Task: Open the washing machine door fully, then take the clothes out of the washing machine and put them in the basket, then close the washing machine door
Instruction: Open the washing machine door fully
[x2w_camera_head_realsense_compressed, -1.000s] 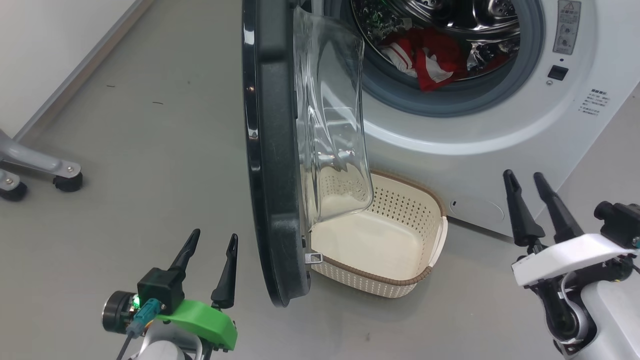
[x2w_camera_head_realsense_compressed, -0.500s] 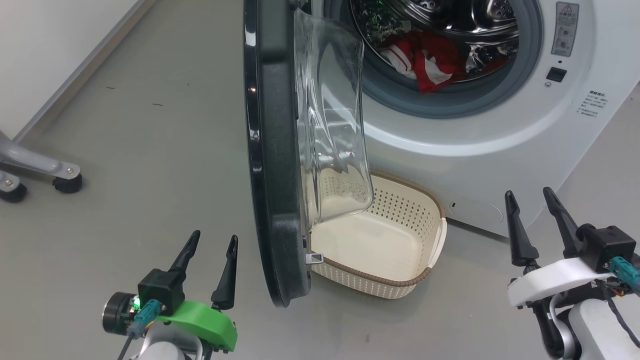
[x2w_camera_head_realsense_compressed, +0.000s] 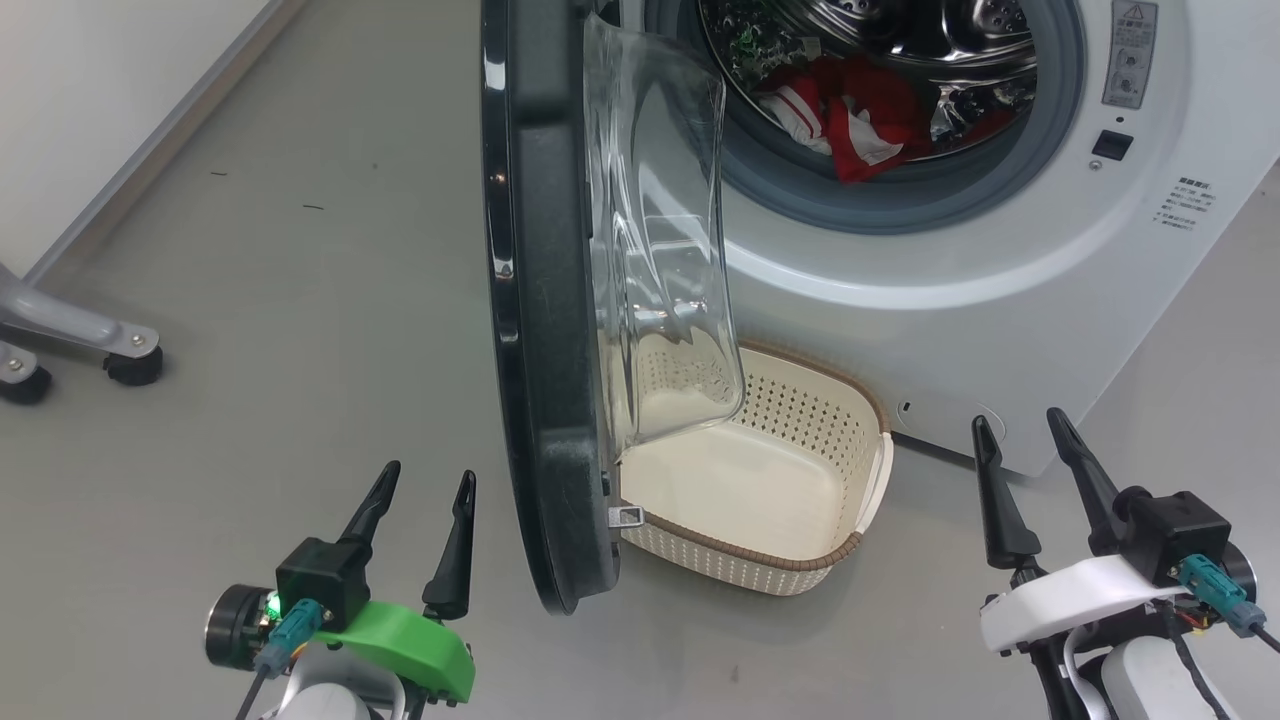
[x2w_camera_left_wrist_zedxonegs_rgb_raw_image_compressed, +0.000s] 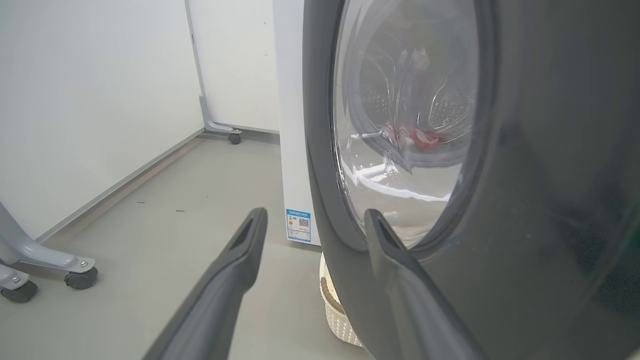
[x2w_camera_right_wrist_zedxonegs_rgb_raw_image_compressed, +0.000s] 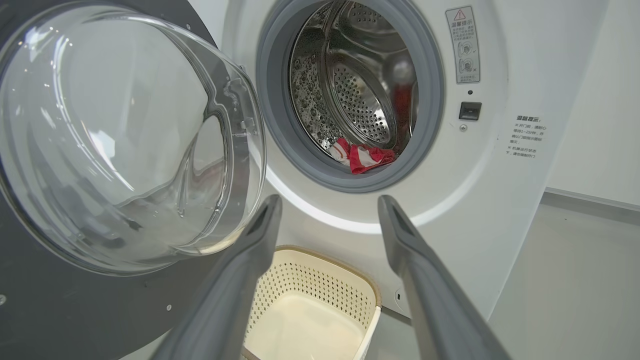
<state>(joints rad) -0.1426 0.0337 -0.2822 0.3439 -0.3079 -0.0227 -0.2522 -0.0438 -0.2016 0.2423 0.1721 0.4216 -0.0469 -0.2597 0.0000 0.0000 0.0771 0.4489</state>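
Probably the door (x2w_camera_head_realsense_compressed: 545, 300), frame centre, should swing wider first: its glass (x2w_camera_head_realsense_compressed: 660, 250) overhangs the basket (x2w_camera_head_realsense_compressed: 800, 562) below. Both jaws gape empty, left gripper (x2w_camera_head_realsense_compressed: 430, 470) lower left, right gripper (x2w_camera_head_realsense_compressed: 1017, 418) lower right. Clothes (x2w_camera_head_realsense_compressed: 860, 115) lie in the drum (x2w_camera_head_realsense_compressed: 940, 30), top right.

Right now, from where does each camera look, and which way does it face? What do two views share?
Head view: on the head, facing forward and down at the open door, basket and washing machine; left gripper and right gripper show low, both open.
Left wrist view: on the left wrist, facing the door's outer side and the floor; left fingers show.
Right wrist view: on the right wrist, facing the drum and clothes; right fingers show.
Shared: head and right wrist views both show clothes and basket.
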